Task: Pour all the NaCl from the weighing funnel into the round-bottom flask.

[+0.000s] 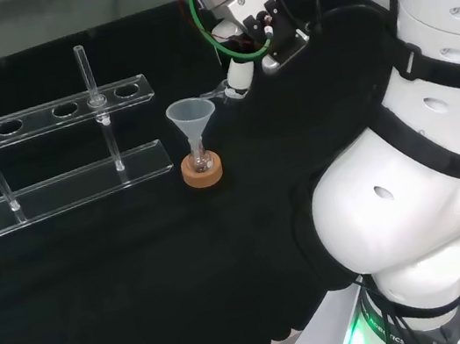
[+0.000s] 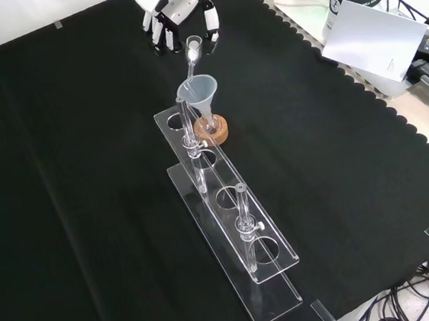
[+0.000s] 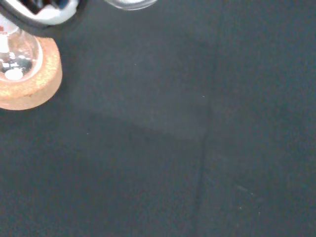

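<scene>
On the black tabletop (image 2: 86,181), the round-bottom flask (image 2: 209,128) sat in its cork ring (image 1: 202,171) with a funnel (image 1: 190,113) in its neck. Just behind it, the hand (image 2: 172,15) had its fingers (image 2: 211,21) curled round the weighing funnel (image 2: 193,49), tipped toward the funnel's mouth. Pouring looked under way, not finished, though I couldn't see any salt.

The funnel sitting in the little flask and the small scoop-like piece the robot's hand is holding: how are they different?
The funnel stands upright in the round-bottom flask on its cork ring; the weighing funnel is held tilted in the hand, its tip over the funnel's mouth. The funnel is a wide cone; the weighing funnel is slim and narrow. The funnel is cloudy; the weighing funnel is clear.
</scene>
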`<control>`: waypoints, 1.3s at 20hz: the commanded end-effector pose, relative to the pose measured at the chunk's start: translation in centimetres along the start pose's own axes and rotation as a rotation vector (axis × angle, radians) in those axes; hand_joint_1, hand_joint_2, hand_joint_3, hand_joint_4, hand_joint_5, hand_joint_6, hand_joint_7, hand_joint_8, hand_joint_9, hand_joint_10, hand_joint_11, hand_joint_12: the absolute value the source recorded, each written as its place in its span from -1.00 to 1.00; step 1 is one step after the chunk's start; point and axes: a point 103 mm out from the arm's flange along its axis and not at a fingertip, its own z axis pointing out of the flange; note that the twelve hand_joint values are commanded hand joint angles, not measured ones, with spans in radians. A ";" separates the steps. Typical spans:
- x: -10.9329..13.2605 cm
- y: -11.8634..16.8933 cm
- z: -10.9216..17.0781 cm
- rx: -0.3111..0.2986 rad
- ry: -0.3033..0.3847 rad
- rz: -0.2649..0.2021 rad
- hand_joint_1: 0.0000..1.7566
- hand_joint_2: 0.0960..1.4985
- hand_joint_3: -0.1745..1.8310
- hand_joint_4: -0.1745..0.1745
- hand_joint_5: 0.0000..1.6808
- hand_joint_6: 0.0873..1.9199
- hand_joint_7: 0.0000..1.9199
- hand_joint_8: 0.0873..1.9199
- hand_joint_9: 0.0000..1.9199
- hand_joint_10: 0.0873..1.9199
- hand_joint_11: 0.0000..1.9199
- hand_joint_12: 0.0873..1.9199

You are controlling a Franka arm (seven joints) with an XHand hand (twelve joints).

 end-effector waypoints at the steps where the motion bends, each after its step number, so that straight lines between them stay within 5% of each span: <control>1: 0.1 0.0 -0.5 0.023 -0.045 -0.001 0.26 -0.21 -0.13 1.00 0.47 -0.27 -0.36 -0.44 -0.06 -0.63 -0.36 0.25; 14: 0.1 -0.7 -1.3 0.043 -0.089 0.005 0.26 -0.21 -0.13 1.00 0.47 -0.26 -0.37 -0.44 -0.06 -0.63 -0.36 0.25; 26: -1.2 -0.3 0.0 0.034 0.049 -0.042 0.26 -0.21 -0.13 1.00 0.47 -0.26 -0.37 -0.44 -0.06 -0.63 -0.36 0.25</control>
